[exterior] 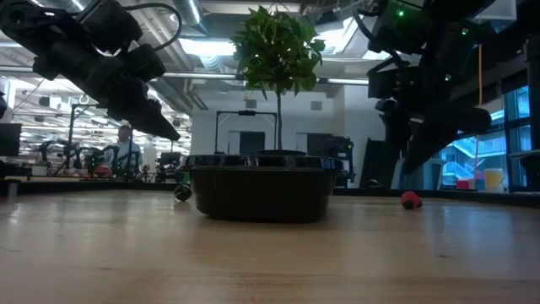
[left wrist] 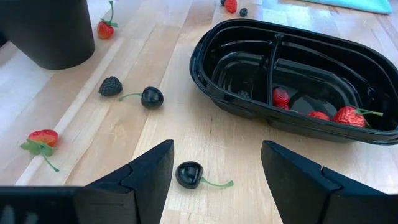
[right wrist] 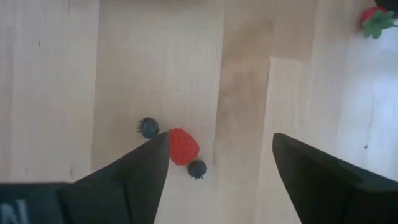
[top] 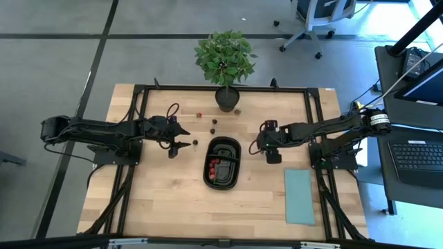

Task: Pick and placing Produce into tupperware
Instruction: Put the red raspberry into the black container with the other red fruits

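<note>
Hovering with fingers spread, left gripper (left wrist: pixel 214 177) is hanging over a dark cherry (left wrist: pixel 188 175) beside the black tray (left wrist: pixel 205 53); right gripper (right wrist: pixel 221 165), also spread, is hanging empty over a strawberry (right wrist: pixel 183 147).

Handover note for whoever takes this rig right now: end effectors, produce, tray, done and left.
Left end effector: open, empty, over a dark cherry beside the black two-compartment tray.
Right end effector: open, empty, above a red berry and two blueberries on the table.
Done: a few red pieces, including a strawberry, in one compartment.
Left: scattered pieces near the plant pot.
</note>
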You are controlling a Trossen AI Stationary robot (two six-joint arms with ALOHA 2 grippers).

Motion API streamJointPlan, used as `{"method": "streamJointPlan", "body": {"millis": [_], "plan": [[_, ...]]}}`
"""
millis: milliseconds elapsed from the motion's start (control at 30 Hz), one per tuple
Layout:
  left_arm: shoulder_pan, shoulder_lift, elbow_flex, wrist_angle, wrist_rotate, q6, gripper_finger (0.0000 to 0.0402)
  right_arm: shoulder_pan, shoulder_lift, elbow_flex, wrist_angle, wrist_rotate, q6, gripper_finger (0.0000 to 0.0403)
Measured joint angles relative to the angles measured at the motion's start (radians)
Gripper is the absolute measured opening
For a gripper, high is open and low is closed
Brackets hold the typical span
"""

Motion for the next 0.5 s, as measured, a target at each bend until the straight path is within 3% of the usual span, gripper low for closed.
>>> {"method": "streamJointPlan", "body": {"millis": [500], "plan": [[0.0,0.0,0.0,0.0,0.0,0.0,0.0236,0.0,0.077,-0.008,0.006,-0.008,-0.004,0.0284]]}}
